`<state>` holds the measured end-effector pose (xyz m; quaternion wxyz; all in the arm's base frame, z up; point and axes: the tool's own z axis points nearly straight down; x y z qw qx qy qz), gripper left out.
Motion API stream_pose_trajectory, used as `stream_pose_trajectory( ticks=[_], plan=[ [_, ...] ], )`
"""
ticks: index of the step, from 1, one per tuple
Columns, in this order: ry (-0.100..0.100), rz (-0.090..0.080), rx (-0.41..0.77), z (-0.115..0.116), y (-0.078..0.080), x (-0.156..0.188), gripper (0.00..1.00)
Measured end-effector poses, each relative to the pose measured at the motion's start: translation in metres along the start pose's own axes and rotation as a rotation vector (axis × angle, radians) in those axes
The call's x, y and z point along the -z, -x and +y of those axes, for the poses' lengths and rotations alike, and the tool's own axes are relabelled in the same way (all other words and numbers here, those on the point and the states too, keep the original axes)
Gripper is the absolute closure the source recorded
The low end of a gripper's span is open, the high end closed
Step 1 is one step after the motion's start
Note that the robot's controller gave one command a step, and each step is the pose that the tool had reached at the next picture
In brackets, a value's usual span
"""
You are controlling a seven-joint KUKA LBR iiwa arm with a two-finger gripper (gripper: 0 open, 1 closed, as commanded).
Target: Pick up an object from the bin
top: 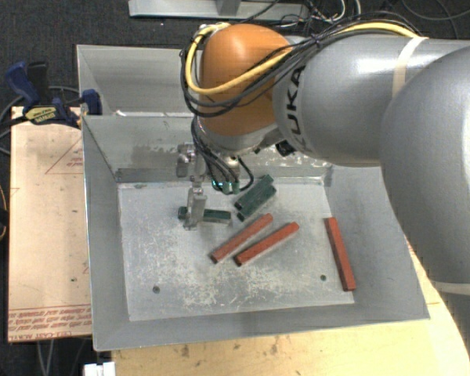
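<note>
Where jaws hang, green block [217, 216] alongside, red bars [241, 239] near.

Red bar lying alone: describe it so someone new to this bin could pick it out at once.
Look at the floor of the grey bin, right side. A long red-brown bar lies there, running nearly up and down the view. The two similar bars at mid-floor lie slanted side by side; this one lies alone.
</note>
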<state>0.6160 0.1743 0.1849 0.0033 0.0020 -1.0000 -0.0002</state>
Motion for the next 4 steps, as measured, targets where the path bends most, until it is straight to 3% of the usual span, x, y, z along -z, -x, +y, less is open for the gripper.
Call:
stream_pose_trajectory(
  ticks=[1, 2, 3, 4],
  plan=[
    [-0.003, -0.002, 0.142, -0.068, 0.022, -0.084, 0.0],
    [0.0, -0.006, 0.213, -0.044, 0.018, -0.116, 0.0],
    [0.001, -0.009, 0.211, -0.045, 0.019, -0.113, 1.0],
    [-0.002, -0.019, 0.458, -0.055, 0.014, 0.078, 1.0]
  ],
)
